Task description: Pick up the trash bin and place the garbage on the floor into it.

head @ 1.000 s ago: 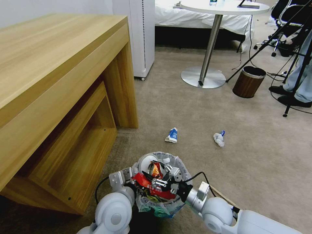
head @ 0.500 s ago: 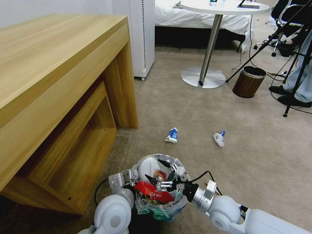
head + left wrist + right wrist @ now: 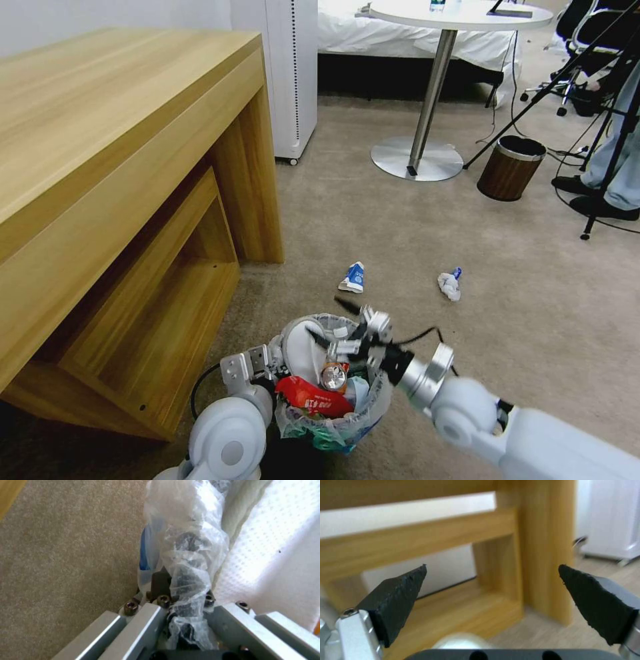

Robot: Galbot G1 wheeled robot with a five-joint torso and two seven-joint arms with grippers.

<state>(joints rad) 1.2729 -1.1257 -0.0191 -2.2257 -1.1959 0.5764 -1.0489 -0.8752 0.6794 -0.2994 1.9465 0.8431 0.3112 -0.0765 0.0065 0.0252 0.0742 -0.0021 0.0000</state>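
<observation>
The trash bin (image 3: 333,413), lined with crinkled clear plastic, hangs just above the beige carpet floor (image 3: 413,227) in front of me. My left gripper (image 3: 257,363) is shut on its rim; the left wrist view shows the gripper (image 3: 181,597) clamped on bagged rim, blue showing beside it. The bin holds a white slipper (image 3: 303,347), a red wrapper (image 3: 310,397) and a crushed can (image 3: 331,377). My right gripper (image 3: 327,319) hovers open and empty over the bin's far side, its jaws wide apart (image 3: 493,590). A blue-white carton (image 3: 352,278) and crumpled white paper (image 3: 449,285) lie on the floor beyond.
A large wooden desk (image 3: 100,167) with an open shelf stands close on the left. Farther off are a white cabinet (image 3: 291,73), a round table's metal base (image 3: 417,159), a brown wood-look bin (image 3: 510,168) and tripod legs (image 3: 600,200) at the right.
My right gripper has lifted out of the bin and opened wide, moving toward its far rim. The crushed can now lies in the bin beside the red wrapper.
</observation>
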